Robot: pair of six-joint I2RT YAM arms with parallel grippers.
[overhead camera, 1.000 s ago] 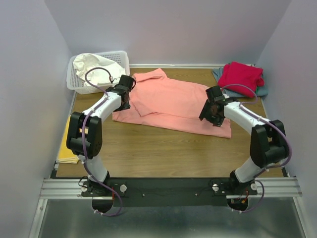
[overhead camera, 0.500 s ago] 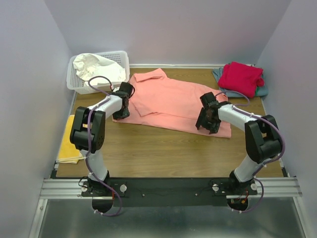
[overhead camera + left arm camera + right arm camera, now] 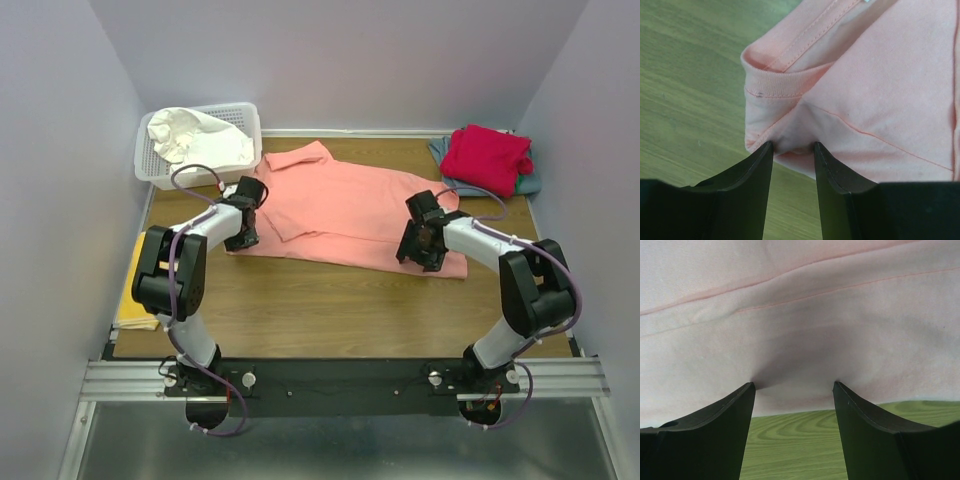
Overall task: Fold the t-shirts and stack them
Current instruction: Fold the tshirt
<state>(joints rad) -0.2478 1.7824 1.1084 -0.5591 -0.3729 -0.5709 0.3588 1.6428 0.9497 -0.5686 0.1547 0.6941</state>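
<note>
The large salmon-pink t-shirt point(image 3: 340, 205) lies spread on the wooden table, collar toward the back left. My left gripper point(image 3: 240, 238) is at its near left corner. In the left wrist view the jaws point(image 3: 793, 146) are partly closed, with the tips apart on the pink cloth. My right gripper point(image 3: 418, 255) is at the shirt's near right edge. Its jaws point(image 3: 793, 385) stand wide apart, tips pressing on the pink cloth point(image 3: 800, 315). The crimson-red t-shirt point(image 3: 487, 155) lies on the grey-blue one point(image 3: 530, 182) at the back right. The white one point(image 3: 185, 135) lies in the basket.
The white lattice basket point(image 3: 250, 120) stands at the back left corner. A yellow cloth point(image 3: 135, 300) lies along the table's left edge. Bare wood point(image 3: 320, 300) runs along the near side between the arms. Walls close in on the table at left, right and back.
Both grippers have moved down and nearer, onto the near edge of the pink shirt. The left corner of the shirt is now under the open left jaws.
</note>
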